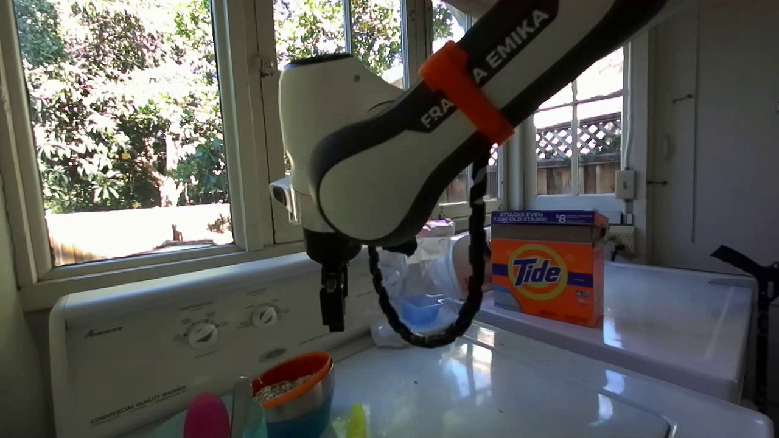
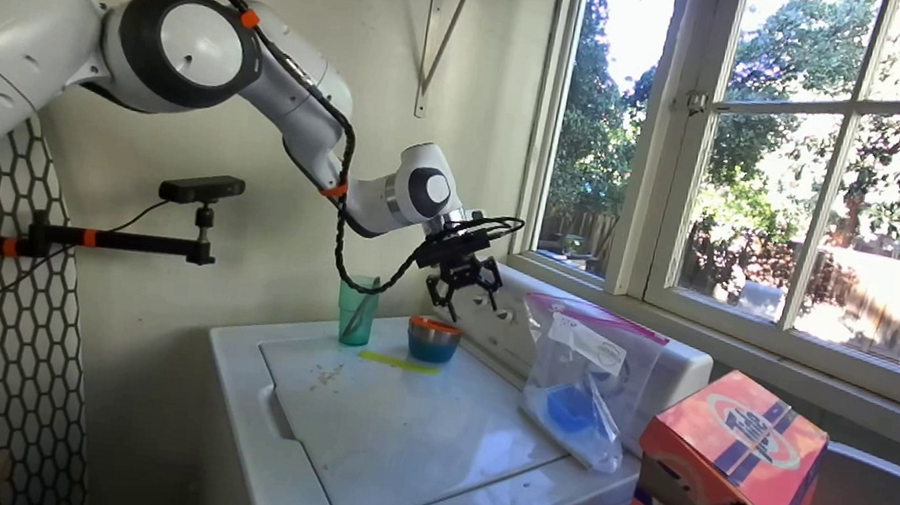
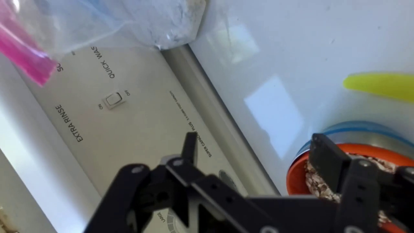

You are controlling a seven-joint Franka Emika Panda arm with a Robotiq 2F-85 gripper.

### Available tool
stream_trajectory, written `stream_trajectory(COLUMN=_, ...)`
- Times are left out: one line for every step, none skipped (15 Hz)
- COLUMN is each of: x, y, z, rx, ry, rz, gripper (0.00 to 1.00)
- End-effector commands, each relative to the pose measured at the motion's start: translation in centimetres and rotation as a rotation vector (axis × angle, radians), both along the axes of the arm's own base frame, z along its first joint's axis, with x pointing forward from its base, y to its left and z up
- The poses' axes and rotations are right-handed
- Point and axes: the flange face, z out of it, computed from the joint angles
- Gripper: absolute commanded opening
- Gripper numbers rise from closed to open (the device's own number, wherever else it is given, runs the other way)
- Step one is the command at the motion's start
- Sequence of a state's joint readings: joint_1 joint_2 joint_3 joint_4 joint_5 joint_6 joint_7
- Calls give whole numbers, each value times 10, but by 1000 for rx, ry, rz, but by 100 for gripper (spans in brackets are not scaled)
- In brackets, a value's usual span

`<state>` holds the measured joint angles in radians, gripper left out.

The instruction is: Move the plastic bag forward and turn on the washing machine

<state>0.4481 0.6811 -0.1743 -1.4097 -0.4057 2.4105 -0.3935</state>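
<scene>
Lettering on the washing machine [image 1: 426,401] reads, leftmost in an exterior view, “Amana” and “COMMERCIAL QUALITY WASHER”; the line beneath is illegible. A pink object [image 1: 207,417] is cut off by the bottom edge. Next comes an orange-rimmed bowl [image 1: 313,392] of flakes [image 1: 281,390], then the claw [image 3: 255,134], edge-on there, though the wrist view shows its fingers [image 3: 330,161] spread well apart. Farther right, the plastic bag [image 1: 420,309] rests on the washing machine by the control panel [image 1: 146,347], partly behind a black cable [image 1: 429,340]; the writing on its whitish strip [image 2: 582,341] is too small to read. In the wrist view it cuts short “QUICK WAS”. An orange band [image 1: 468,91] hides the middle of “FRA…A EMIKA” on the arm [image 1: 377,188]. Rightmost, a box [image 1: 548,280] reads “Tide” and “ATTACKS EVEN 7 DAY OLD STAINS!”
</scene>
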Motion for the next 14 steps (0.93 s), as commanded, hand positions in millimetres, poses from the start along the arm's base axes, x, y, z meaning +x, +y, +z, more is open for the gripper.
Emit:
stream_trajectory(x=-4, y=-6, z=6, rx=-3, ry=12, rz=21, gripper=95)
stream_trajectory(x=-8, y=-14, z=13, rx=-3, ry=23, rz=36, gripper=98)
stream_trajectory(x=-11, y=-21, z=18, rx=-3, ry=29, rz=43, gripper=98)
stream_trajectory(x=-13, y=-25, z=21, rx=-3, ry=32, rz=45, gripper=98)
stream_trajectory(x=-10, y=-26, z=21, rx=-13, ry=19, rz=77, gripper=99)
stream_trajectory(x=-6, y=-37, z=16, rx=-64, ry=23, rz=132, gripper=100)
stream_trajectory(x=-3, y=-46, z=13, rx=-94, ry=39, rz=142, gripper=100)
stream_trajectory(x=1, y=-55, z=8, rx=-123, ry=35, rz=172, gripper=100)
stream_trajectory(x=5, y=-65, z=4, rx=-155, ry=38, rz=183, gripper=100)
stream_trajectory(x=10, y=-76, z=0, rx=-161, ry=40, rz=180, gripper=100)
stream_trajectory(x=16, y=-86, z=-4, rx=-169, ry=43, rz=175, gripper=75)
stream_trajectory(x=23, y=-94, z=-7, rx=-165, ry=45, rz=166, gripper=74)
stream_trajectory(x=30, y=-98, z=-9, rx=-159, ry=47, rz=163, gripper=66)
stream_trajectory(x=34, y=-98, z=-11, rx=-161, ry=47, rz=171, gripper=58)
